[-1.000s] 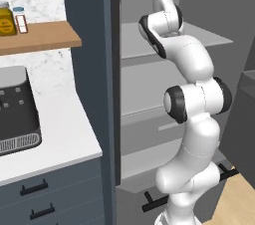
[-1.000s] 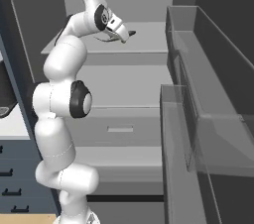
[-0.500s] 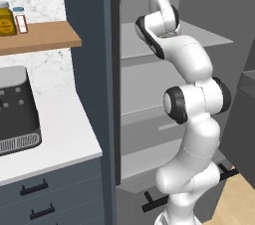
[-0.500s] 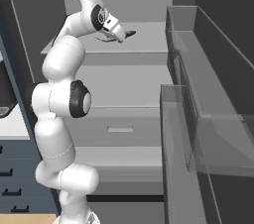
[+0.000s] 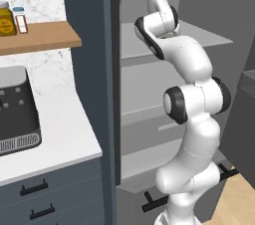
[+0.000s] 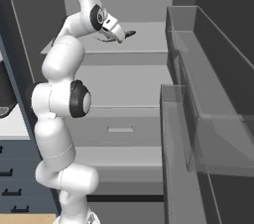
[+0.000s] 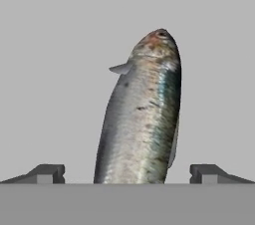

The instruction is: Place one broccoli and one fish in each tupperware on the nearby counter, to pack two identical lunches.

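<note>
A silvery fish (image 7: pixel 142 114) lies on the grey fridge shelf (image 6: pixel 149 39), the middle of its body between my fingertips (image 7: pixel 47 173) and its head pointing away. My gripper (image 7: pixel 127 174) is open, with a finger on each side of the fish and clear gaps between them. From the right base view, the gripper (image 6: pixel 126 34) reaches in low over the upper shelf of the open fridge. The white counter (image 5: pixel 60 134) lies left of the fridge. The broccoli and the tupperware are out of view.
A dark toaster-like box (image 5: pixel 15 109) stands on the counter under a wooden shelf (image 5: pixel 40 37) holding two jars. The fridge door (image 6: pixel 198 119) with its clear bins stands open on the right. A lower fridge shelf (image 6: pixel 124 114) and a drawer lie beneath.
The hand has sunk slightly toward the upper shelf. The jaws have stayed open, and the base has not moved.
</note>
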You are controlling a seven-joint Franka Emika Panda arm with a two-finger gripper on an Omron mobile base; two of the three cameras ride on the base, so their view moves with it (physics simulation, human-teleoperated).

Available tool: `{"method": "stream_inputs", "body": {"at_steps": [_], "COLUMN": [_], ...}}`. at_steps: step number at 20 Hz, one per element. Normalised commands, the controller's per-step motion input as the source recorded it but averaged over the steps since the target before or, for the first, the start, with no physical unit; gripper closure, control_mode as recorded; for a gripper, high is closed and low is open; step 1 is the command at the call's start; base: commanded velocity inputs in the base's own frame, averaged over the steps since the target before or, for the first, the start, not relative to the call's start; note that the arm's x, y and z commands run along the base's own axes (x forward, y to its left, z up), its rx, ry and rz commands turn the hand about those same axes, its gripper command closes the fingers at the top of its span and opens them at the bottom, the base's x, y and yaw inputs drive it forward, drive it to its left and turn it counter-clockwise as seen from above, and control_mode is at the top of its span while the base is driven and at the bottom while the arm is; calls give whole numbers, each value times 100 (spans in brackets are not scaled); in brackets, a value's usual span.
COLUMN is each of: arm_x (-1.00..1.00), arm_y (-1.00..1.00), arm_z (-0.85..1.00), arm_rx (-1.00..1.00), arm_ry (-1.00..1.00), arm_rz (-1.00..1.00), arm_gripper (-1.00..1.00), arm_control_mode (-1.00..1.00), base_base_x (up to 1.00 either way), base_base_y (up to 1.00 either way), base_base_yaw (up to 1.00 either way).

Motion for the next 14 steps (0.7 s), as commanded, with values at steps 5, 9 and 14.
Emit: {"method": "stream_inputs", "body": {"at_steps": [5,9,14], "arm_x": [0,0,-2], "arm_y": [0,0,0], "arm_z": [0,0,0], "arm_rx": [0,0,0], "arm_ry": [0,2,1], "arm_rz": [0,0,0], "arm_gripper": [-100,100,100], "arm_control_mode": [-100,-100,-100], "base_base_x": [0,0,0], "base_base_y": [0,0,0], "base_base_yaw": [0,0,0]}}
